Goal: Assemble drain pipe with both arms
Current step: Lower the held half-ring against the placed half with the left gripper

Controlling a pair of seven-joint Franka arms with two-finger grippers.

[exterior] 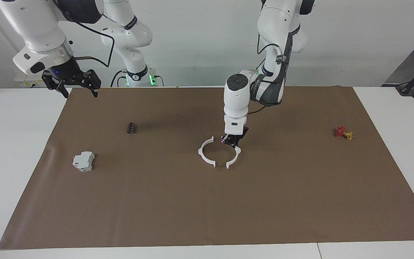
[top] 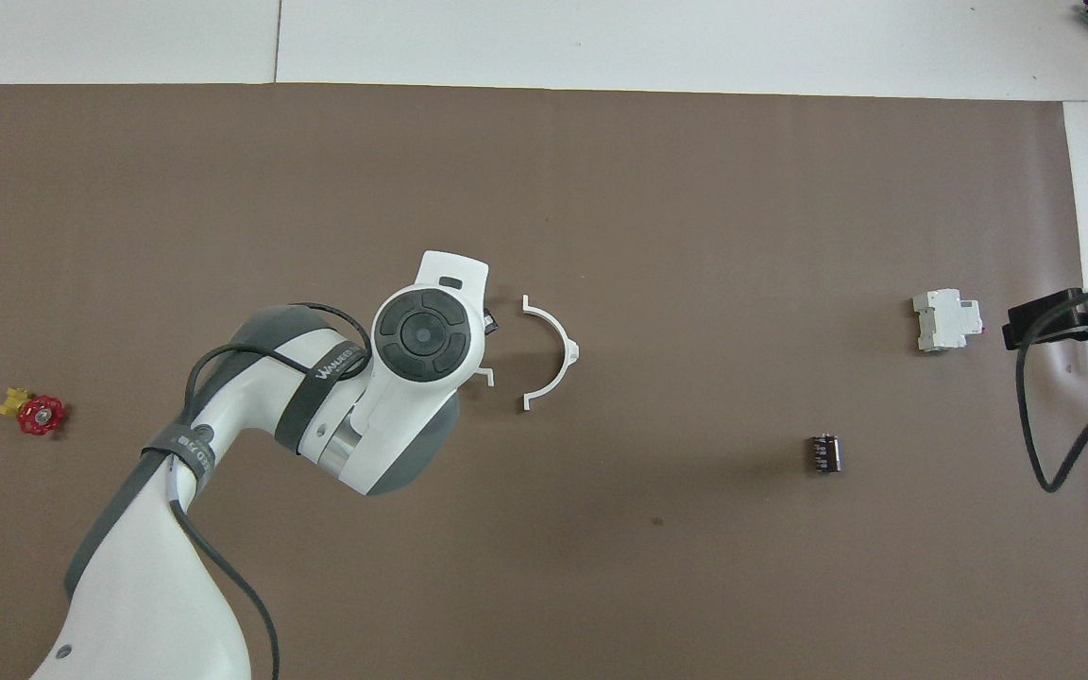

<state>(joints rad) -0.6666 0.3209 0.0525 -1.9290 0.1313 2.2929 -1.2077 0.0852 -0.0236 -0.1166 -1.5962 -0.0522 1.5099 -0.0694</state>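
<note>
The drain pipe's held half-ring [exterior: 235, 157], pinched in the left claw [exterior: 233, 142], faces the loose half-ring [exterior: 205, 151] just beside that claw, while the right claw [exterior: 73, 83] hangs open.

left arm bent low over mat centre | left gripper [exterior: 233, 143] pointing down, fingers clamped | right arm raised | right gripper [exterior: 73, 84] fingers spread, over mat corner

Bare brown mat [exterior: 207, 208] around the half-rings [exterior: 206, 152], obstacles well apart.
</note>
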